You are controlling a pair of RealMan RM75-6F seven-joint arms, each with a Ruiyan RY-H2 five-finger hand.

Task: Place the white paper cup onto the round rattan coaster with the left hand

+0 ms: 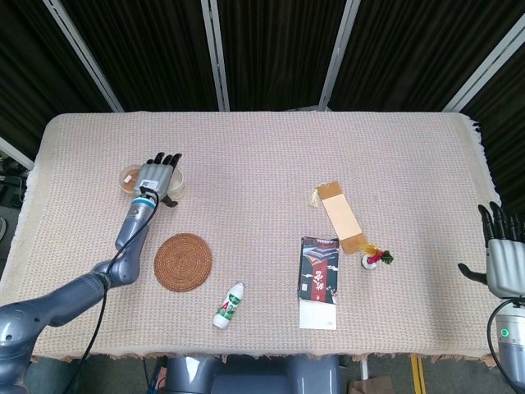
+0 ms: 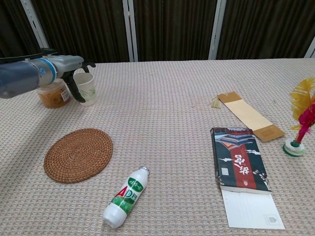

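The white paper cup (image 2: 87, 88) stands upright at the far left of the table, and in the head view only its right edge (image 1: 178, 186) shows past my fingers. My left hand (image 1: 157, 175) is down at its left side with fingers reaching behind it. In the chest view the left hand (image 2: 74, 66) has its thumb hanging down along the cup's left side, with nothing held. The round rattan coaster (image 1: 183, 262) (image 2: 78, 155) lies flat nearer the front edge, apart from the cup. My right hand (image 1: 502, 261) stays off the table's right edge, fingers spread.
A clear jar with brown contents (image 2: 53, 93) stands right next to the cup on its left. A small white bottle (image 2: 125, 196) lies in front of the coaster. Further right are a book (image 2: 239, 158), a bookmark (image 2: 251, 116) and a feather shuttlecock (image 2: 301, 118).
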